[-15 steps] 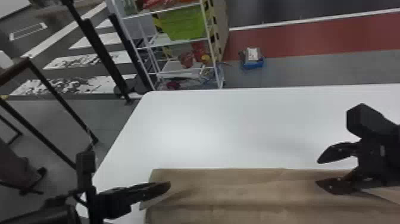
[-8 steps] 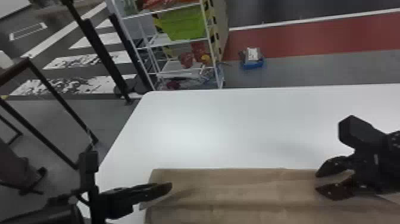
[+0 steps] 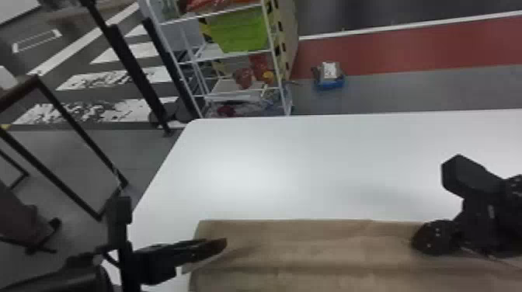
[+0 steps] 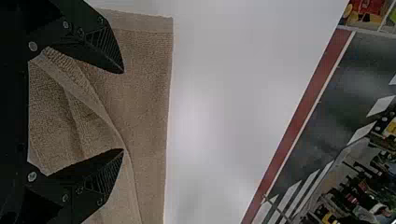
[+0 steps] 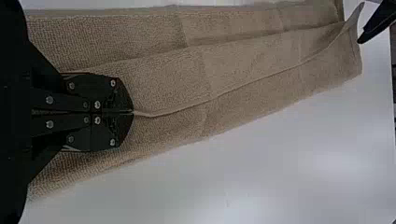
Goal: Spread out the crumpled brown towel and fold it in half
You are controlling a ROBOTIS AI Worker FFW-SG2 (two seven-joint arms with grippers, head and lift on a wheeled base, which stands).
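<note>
Brown and creased, the towel (image 3: 310, 248) is stretched along the near part of the desk (image 3: 272, 171). Its upper layer's edge is pinched by the right gripper (image 5: 133, 112); the left gripper (image 4: 123, 111) is spread wide at the left end. Should both layers be caught there, or one side be pulled alone, the fold could be skewed. More room is offered towards the far edge than the left.
</note>
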